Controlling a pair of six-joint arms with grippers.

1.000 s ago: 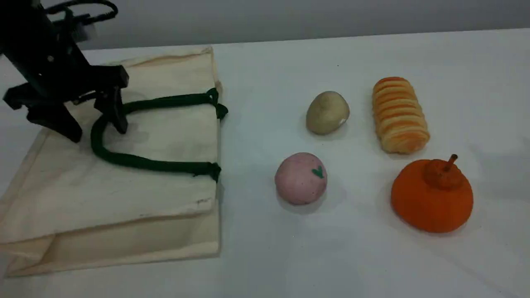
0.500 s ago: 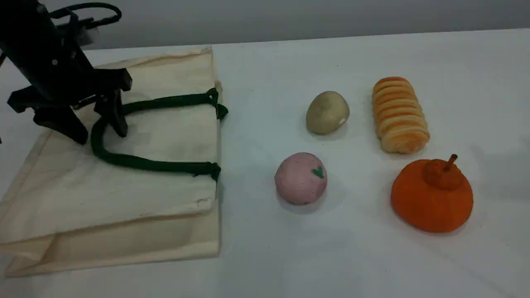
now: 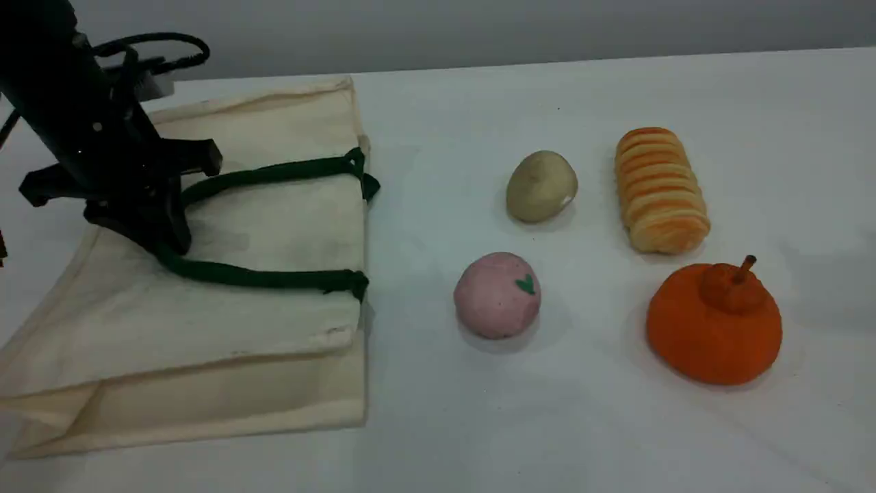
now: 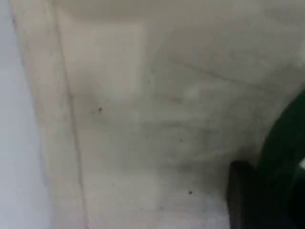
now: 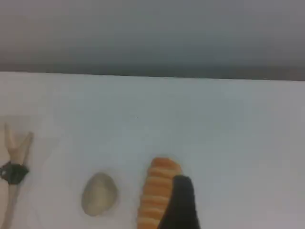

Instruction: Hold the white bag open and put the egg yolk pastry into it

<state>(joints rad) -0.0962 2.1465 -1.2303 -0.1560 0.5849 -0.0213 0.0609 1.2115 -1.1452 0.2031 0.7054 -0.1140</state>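
Looking now, I see my left end effector (image 3: 168, 241) has just pinched the green handle (image 3: 263, 279) of the white bag (image 3: 274, 219) — next, lift it open for the egg yolk pastry (image 3: 541, 186).

White bag (image 3: 226, 329): cream canvas, lying flat and collapsed at the left of the counter (image 3: 479, 424), mouth edge toward the right, bottom gusset folded at the near side. Dark green rope handle (image 3: 274, 279) looped across the upper panel. Egg yolk pastry (image 3: 541, 186): smooth tan ovoid, small white spot, resting on the counter well right of the bag.
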